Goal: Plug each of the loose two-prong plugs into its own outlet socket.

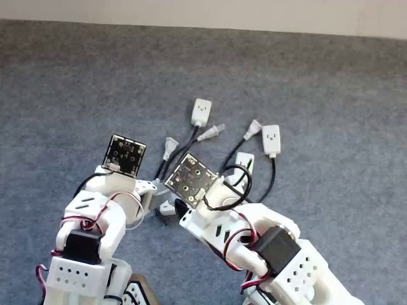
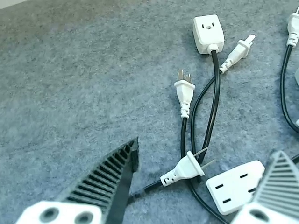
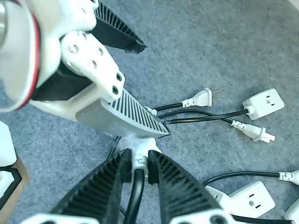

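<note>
My left gripper point(image 2: 208, 149) hangs open over the grey carpet, one dark finger and one grey finger. Between them lies a loose two-prong plug point(image 2: 187, 169), with a white two-slot socket point(image 2: 231, 186) beside the grey finger. My right gripper point(image 3: 138, 156) is shut on a plug's cord end, just under the left gripper's grey finger point(image 3: 126, 112). Both grippers meet at the cord tangle point(image 1: 166, 202). Farther off lie another plug point(image 2: 184, 88), a socket point(image 2: 208, 32) and a third plug point(image 2: 238, 49). More sockets point(image 1: 271, 140) point(image 1: 243, 162) lie to the right.
Black cords point(image 2: 212, 102) cross one another between the plugs and sockets. A brown box corner point(image 1: 143, 289) sits by the left arm's base. Open carpet point(image 1: 63, 89) stretches to the left and the far side.
</note>
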`<state>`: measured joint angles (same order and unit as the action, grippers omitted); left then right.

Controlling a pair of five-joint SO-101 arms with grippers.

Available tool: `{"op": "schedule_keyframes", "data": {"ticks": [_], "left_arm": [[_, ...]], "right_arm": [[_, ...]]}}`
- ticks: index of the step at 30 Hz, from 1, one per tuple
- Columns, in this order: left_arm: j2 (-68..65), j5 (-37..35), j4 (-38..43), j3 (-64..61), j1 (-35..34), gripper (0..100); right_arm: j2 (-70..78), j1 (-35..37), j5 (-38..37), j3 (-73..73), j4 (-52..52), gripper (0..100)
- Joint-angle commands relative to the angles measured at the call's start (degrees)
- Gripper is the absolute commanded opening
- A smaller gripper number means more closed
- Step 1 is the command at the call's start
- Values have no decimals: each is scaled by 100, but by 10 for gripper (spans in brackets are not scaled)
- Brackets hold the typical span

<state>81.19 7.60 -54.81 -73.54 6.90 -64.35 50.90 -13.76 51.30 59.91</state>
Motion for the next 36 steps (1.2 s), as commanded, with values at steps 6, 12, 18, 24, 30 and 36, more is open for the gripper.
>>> {"op": "schedule_keyframes", "data": {"ticks": [6, 12, 18, 24, 30, 36], "left_arm": [[22, -35, -9, 418, -831, 411], [13, -202, 193, 558, -1763, 411], [4, -360, 299, 602, -2607, 411], [4, -360, 273, 593, -2738, 411], [4, -343, 264, 558, -2747, 411], [4, -343, 255, 558, -2738, 411]], "right_arm": [[927, -277, -369, -980, 242, 6], [2703, -268, -1521, -1877, 224, 6], [3723, -286, -3165, -2132, 233, 6], [3934, -277, -3824, -2097, 198, 6], [3934, -286, -3921, -2088, -145, 6], [3987, -268, -3965, -1640, -637, 6]]}}
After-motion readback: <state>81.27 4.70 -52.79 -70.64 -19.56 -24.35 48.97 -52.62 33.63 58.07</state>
